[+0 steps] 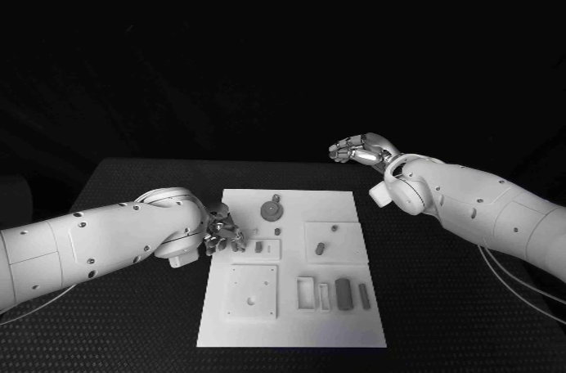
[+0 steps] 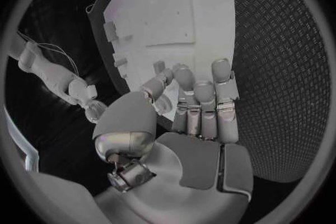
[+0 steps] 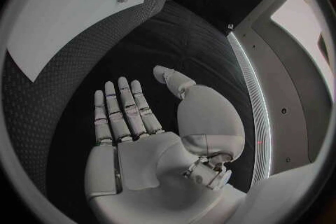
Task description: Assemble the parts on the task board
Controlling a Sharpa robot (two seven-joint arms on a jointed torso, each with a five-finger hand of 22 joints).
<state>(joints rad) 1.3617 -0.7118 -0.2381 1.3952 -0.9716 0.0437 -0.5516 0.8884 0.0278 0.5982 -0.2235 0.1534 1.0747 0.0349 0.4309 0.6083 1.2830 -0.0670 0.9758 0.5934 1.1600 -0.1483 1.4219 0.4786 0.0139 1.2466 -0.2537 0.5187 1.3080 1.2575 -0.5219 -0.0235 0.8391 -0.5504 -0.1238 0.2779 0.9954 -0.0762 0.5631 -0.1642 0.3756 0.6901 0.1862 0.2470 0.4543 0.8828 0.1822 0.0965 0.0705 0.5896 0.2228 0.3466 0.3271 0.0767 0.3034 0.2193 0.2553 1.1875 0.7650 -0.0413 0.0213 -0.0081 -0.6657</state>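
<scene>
Now, from the head camera: the left robot hand [image 1: 224, 235] hovers at the left edge of the white board [image 1: 291, 267], beside a small grey part [image 1: 258, 246], fingers nearly closed. It most likely holds something. The right robot hand [image 3: 133, 117] lies spread and empty above the counter [image 3: 175, 39]. Next, I'd judge: a release.

White task board [image 1: 295, 328] with grey parts [image 1: 343, 294], on black dimple-textured table [image 1: 141, 324]; white arms, silver left hand [image 1: 223, 235] and right hand [image 1: 360, 150].

Black textured table [image 1: 141, 307], dark surroundings
</scene>
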